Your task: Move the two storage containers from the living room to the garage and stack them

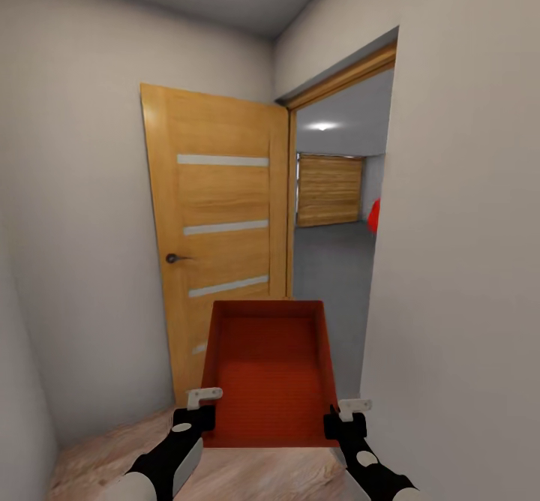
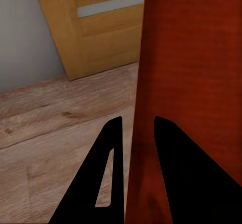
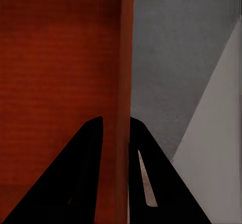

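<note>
Storage container (image 1: 270,370), red-orange and empty, is carried in front of the robot above the wood-plank floor (image 1: 247,478), facing an open wooden door (image 1: 217,238). Left gripper (image 1: 196,411) has its jaws clamped narrow on the bin's left wall, one finger (image 2: 108,178) outside, the other inside. Right gripper (image 1: 346,418) pinches the right wall just the same. Past the doorway there's grey concrete floor (image 1: 330,276) and a bit of something red (image 1: 373,216).
</note>
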Tool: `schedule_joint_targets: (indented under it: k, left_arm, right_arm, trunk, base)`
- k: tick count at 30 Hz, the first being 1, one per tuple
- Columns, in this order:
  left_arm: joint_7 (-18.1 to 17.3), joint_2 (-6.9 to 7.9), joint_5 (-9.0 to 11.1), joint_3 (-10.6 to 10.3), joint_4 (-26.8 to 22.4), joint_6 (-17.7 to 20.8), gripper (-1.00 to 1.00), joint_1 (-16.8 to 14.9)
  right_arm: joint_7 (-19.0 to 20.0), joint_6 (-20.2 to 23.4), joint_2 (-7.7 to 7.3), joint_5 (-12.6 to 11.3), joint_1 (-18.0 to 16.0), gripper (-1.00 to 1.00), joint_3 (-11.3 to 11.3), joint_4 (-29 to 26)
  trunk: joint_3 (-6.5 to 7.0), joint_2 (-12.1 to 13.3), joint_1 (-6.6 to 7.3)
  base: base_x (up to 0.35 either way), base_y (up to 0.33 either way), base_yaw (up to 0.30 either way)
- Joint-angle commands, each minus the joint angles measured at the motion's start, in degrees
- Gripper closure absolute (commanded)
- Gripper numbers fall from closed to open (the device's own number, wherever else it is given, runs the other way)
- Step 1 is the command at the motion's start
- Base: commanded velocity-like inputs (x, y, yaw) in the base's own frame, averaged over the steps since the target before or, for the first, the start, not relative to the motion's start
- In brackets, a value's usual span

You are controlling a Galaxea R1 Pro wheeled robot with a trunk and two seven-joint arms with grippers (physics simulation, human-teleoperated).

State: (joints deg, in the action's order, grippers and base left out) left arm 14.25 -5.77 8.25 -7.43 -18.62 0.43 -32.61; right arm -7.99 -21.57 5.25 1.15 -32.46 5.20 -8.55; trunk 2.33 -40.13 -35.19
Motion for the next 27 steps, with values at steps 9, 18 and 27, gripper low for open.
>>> schedule_joint_targets:
  k: [9,18,27]
  left_arm:
    - [0.60,0.54,0.80,0.13,-0.02,0.10,1.00,0.01]
    - [0.66,0.50,0.80,0.13,-0.02,0.10,1.00,0.01]
    - [0.77,0.50,0.80,0.13,-0.02,0.10,1.00,0.01]
  right_arm:
    - [-0.53,-0.14,-0.33,0.34,-0.06,1.00,-1.95,-0.11]
    - [-0.53,-0.14,-0.33,0.40,-0.06,1.00,-1.95,-0.14]
    - [-0.53,-0.14,-0.29,0.42,-0.06,1.00,-1.95,-0.13]
  trunk:
    - [-0.01,-0.02,-0.04]
    - [-0.01,-0.02,-0.04]
    - [-0.01,-0.02,-0.04]
  base:
    - [0.245,0.217,-0.265]
    - [0.200,0.172,-0.032]
    - [0.013,0.011,-0.015]
